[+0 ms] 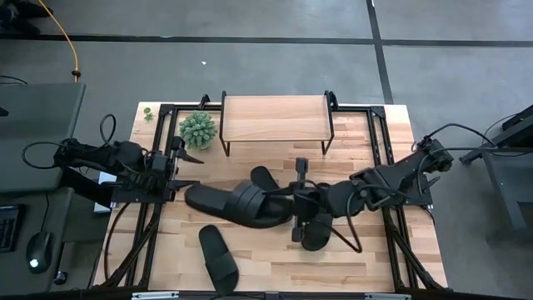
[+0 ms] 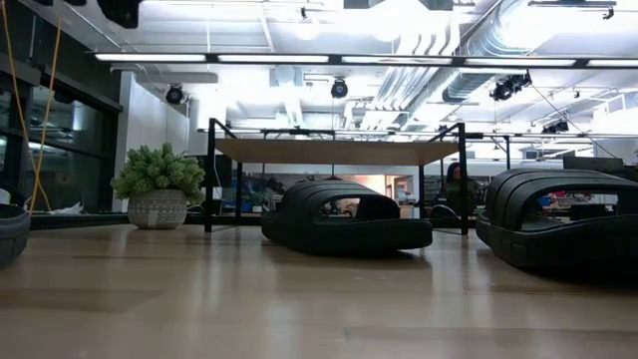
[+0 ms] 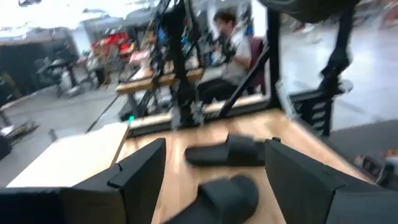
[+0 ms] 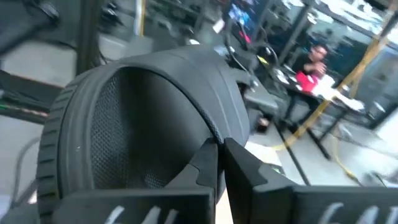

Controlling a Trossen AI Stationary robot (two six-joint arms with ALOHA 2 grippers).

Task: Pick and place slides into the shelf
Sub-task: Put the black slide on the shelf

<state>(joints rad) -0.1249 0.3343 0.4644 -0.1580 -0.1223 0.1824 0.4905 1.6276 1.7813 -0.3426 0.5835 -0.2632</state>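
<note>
Right wrist view | right gripper (image 4: 219,163) pinched on slide (image 4: 155,106) strap | mid-table

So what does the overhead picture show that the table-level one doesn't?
Only the overhead view shows both arms: the left gripper waits open at the table's left side, and the right gripper sits among the sandals in the middle. It also shows a lone sandal near the front edge.

Only the table-level view shows the room behind: ceiling lights and the open space under the shelf.

Both show the shelf, the potted plant beside it, and the sandal in the middle.
</note>
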